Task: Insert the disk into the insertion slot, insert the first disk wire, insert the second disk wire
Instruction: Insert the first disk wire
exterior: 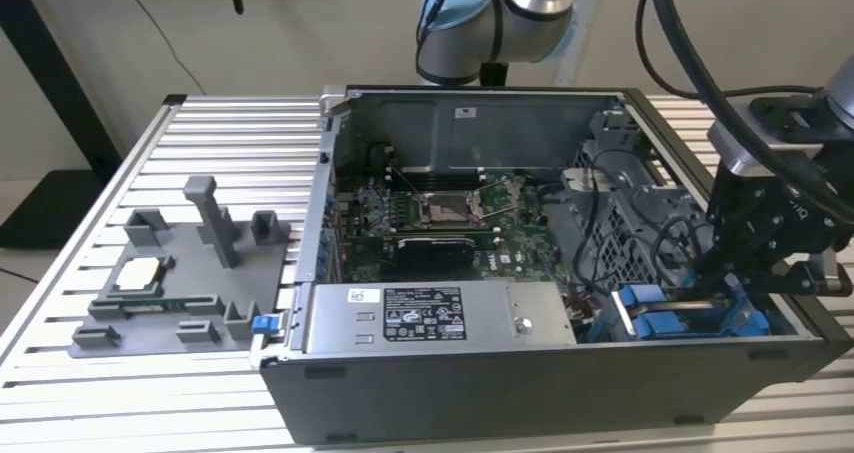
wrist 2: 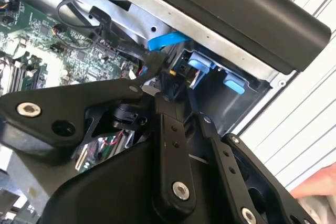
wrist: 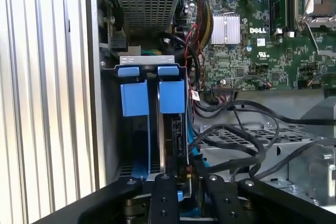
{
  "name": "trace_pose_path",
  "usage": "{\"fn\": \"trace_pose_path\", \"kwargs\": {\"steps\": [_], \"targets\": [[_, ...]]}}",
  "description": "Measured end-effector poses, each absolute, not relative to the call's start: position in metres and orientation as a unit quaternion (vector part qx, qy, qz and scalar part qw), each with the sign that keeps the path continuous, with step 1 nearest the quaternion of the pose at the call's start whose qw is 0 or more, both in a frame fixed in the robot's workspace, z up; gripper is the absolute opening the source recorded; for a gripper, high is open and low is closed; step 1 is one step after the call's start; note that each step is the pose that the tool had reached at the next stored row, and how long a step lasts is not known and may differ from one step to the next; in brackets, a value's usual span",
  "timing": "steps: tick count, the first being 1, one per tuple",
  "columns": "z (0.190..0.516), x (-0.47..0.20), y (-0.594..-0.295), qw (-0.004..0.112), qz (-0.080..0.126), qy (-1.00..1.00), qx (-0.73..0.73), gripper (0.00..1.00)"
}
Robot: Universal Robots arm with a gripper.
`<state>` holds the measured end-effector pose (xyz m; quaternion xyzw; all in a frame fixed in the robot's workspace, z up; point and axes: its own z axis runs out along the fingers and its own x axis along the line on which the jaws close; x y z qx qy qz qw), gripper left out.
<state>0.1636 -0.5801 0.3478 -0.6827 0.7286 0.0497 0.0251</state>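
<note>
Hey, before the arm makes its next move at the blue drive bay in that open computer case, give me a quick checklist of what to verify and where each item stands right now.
1. Seating: the disk appears to stand edge-on inside the insertion slot, under the blue tabs: ok.
2. Position: the gripper hangs right over the slot: ok.
3. Clearance: the black cables loop right beside the slot: not ok.
4. A disk wire in the gripper: cannot tell.
5. Disk wires plugged in: cannot tell, the connector end is hidden.
</note>
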Motion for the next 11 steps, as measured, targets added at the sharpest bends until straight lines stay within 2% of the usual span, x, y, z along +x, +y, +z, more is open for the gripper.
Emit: {"fn": "trace_pose_path", "kwargs": {"steps": [11], "targets": [[0.379,0.164,-0.580,0.025,0.050,0.729,-0.683,1.00]]}}
